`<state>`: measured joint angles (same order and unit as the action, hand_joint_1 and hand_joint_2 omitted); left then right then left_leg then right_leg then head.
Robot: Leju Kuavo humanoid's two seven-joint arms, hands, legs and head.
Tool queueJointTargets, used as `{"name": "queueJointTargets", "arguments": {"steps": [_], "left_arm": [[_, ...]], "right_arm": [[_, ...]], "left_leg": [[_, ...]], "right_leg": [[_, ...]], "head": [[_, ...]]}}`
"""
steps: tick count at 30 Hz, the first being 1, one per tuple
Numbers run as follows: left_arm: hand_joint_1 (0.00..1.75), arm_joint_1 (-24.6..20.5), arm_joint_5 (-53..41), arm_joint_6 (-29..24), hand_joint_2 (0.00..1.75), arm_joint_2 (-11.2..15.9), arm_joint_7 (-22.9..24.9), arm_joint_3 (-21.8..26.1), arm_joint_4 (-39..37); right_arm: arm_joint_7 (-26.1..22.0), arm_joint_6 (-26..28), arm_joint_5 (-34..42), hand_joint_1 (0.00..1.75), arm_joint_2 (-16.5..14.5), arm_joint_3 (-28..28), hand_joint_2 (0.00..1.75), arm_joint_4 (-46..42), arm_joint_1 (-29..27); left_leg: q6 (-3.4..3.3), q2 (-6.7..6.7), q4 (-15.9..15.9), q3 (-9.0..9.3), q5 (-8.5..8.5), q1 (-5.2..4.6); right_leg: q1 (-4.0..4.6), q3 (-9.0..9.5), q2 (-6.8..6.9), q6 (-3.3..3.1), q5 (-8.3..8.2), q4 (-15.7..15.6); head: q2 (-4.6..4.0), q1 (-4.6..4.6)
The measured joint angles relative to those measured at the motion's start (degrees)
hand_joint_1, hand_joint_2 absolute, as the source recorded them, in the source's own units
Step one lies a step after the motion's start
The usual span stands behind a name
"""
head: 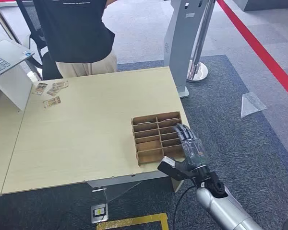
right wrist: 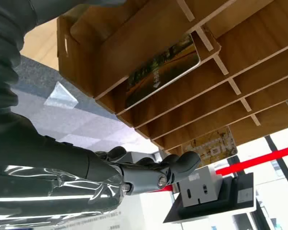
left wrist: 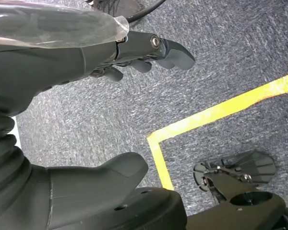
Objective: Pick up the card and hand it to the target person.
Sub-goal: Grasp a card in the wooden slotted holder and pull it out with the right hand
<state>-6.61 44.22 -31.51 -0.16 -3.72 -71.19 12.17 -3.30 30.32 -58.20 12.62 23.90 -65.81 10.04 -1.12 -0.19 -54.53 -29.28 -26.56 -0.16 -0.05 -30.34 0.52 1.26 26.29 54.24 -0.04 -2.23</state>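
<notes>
Because the card [right wrist: 162, 72] stands slotted on edge in the divided tray [head: 138, 143], the right hand [head: 188, 143] hovers just beside it, fingers extended, holding nothing.

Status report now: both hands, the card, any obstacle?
Right hand open over the slotted cardboard box, holding nothing. Left hand open, low above carpet. Card lies in a slot, untouched. Slot walls crowd the fingers.

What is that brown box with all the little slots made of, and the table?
The slotted box looks like plain cardboard or thin fibreboard: matte brown, with cut edges slotted together. The table looks like pale wood-grain laminate, smooth and dull, though real wood can't be excluded.
</notes>
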Motion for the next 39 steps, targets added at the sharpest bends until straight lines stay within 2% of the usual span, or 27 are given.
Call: {"name": "queueJointTargets", "arguments": {"steps": [2,4,5,30,39], "left_arm": [[0.00,0.00,0.01,0.01,1.75,-0.05,0.00,0.00,0.00],[0.00,0.01,0.02,0.08,1.75,-0.12,0.02,0.00,0.00],[0.00,0.01,0.02,0.11,1.75,-0.14,0.04,0.00,0.00],[0.00,0.01,-0.01,0.33,1.75,-0.47,0.15,-0.02,0.00],[0.00,0.02,-0.37,0.55,1.75,-0.45,0.11,-0.16,0.00]], "right_arm": [[0.08,0.00,-0.09,0.70,-0.03,0.05,1.75,0.11,0.14],[0.20,0.01,-0.25,1.51,-0.10,0.18,1.75,0.36,0.39],[0.27,0.01,-0.31,1.72,-0.15,0.26,1.75,0.49,0.51],[0.67,0.05,-1.97,1.75,-0.71,0.77,1.75,1.94,2.13],[0.95,-3.11,-4.15,1.75,-0.49,0.74,1.75,-0.33,2.42]], "left_leg": [[0.00,0.00,0.00,0.00,0.00,0.00],[0.00,0.00,0.00,0.00,0.00,0.00],[0.00,0.00,0.00,0.00,0.00,0.00],[0.00,0.01,0.00,0.03,0.00,0.00],[0.00,0.01,-0.02,0.02,0.00,0.00]], "right_leg": [[0.00,0.00,0.00,0.00,0.00,0.00],[0.00,0.00,0.00,0.00,0.00,0.00],[0.00,0.00,0.00,0.00,0.00,0.00],[0.00,0.01,-0.01,0.00,0.00,-0.01],[0.00,0.01,-0.03,0.01,-0.02,0.00]], "head": [[0.00,0.00],[0.00,0.00],[0.00,0.00],[0.00,0.00],[0.00,0.00]]}}
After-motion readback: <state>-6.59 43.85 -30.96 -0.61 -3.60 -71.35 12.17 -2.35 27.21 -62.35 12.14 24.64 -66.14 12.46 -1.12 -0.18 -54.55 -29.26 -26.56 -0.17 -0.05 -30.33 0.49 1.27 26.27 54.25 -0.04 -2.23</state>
